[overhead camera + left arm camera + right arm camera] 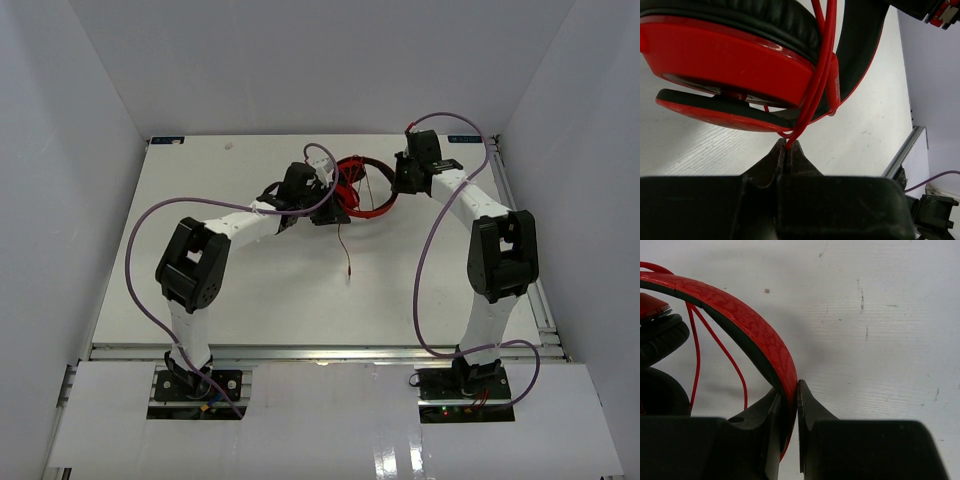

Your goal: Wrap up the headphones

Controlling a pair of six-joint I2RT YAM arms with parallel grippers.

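The red headphones are held up above the back middle of the table, between my two grippers. In the left wrist view a red ear cup with a black pad fills the top, and loops of the thin red cord run across it. My left gripper is shut on that cord just below the cup. My right gripper is shut on the red, black-edged headband. A loose end of cord trails toward the table's middle.
Thick purple robot cables arch over both arms. A metal rail runs along the table's right edge. White walls enclose the table on the left, back and right.
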